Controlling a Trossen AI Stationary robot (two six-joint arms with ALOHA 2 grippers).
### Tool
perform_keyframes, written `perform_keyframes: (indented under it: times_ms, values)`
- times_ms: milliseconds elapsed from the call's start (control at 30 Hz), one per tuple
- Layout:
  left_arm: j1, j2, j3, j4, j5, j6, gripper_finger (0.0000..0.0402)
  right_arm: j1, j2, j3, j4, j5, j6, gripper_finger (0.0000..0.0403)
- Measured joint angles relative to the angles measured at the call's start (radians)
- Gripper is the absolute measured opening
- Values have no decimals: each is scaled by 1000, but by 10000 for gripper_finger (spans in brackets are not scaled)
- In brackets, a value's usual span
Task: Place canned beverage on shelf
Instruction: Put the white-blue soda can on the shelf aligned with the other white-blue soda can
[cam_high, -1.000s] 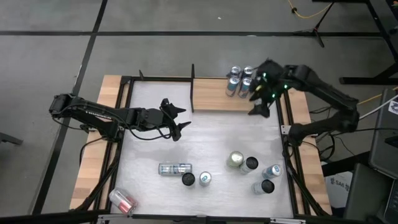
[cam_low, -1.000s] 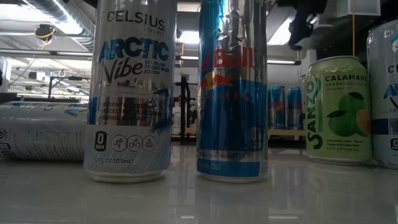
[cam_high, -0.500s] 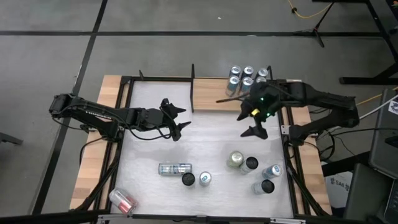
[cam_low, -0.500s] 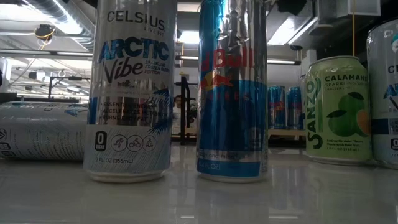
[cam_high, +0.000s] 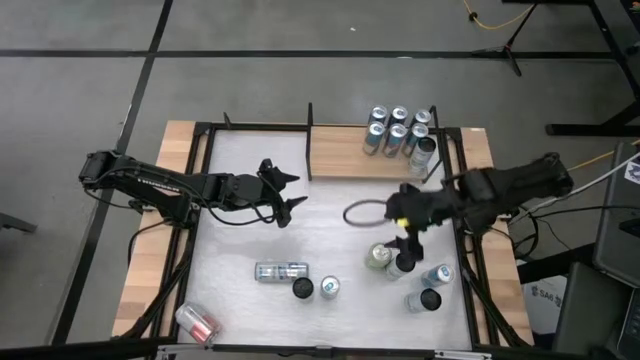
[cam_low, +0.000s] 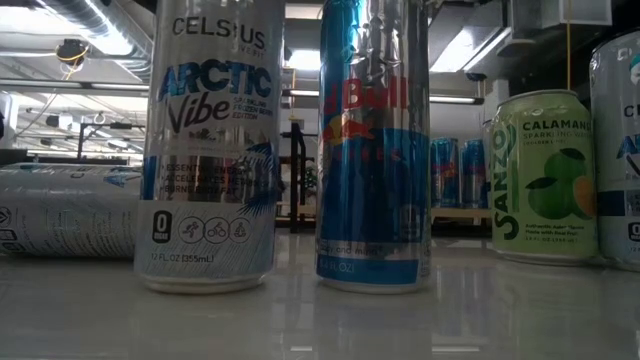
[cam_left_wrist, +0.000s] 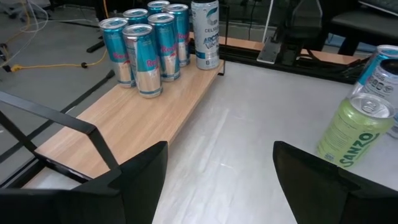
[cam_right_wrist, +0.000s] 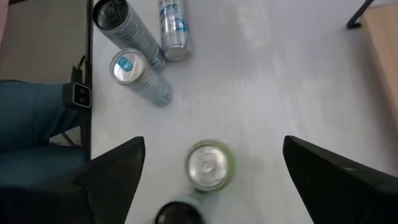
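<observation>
The shelf (cam_high: 345, 158) lies at the table's far side, with thin black uprights at its ends. Several blue-and-silver cans (cam_high: 390, 128) and a white can (cam_high: 423, 155) stand on its right end; they also show in the left wrist view (cam_left_wrist: 149, 43). My right gripper (cam_high: 402, 235) hangs open above a green can (cam_right_wrist: 209, 165) and a dark-topped can (cam_right_wrist: 177, 214), touching neither. Both cans stand upright on the table. My left gripper (cam_high: 285, 195) waits open over the table's left half, its fingers (cam_left_wrist: 143, 180) pointing toward the table's right side.
More cans stand at the near right (cam_high: 430, 290) and near the front edge (cam_high: 315, 288). One lies on its side (cam_high: 280, 271). A pink can (cam_high: 197, 322) lies at the near left corner. A black frame (cam_high: 200, 180) edges the table. The middle of the table top (cam_high: 330, 225) is bare.
My right gripper has swung from the shelf's right end toward the table's near edge and rolled. It now hangs over the green can, still open. The white can shows on the shelf where the gripper was.
</observation>
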Motion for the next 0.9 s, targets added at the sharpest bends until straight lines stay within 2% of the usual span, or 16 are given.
perform_keyframes:
  times_ms: [233,567,900]
  values:
    - [0,0,0,-1,15,2,283,153,36,0,-37,142,181,369]
    - [0,0,0,-1,16,5,283,264,137,0,-147,158,380,369]
    - [0,0,0,-2,16,5,283,294,201,-1,-241,139,550,369]
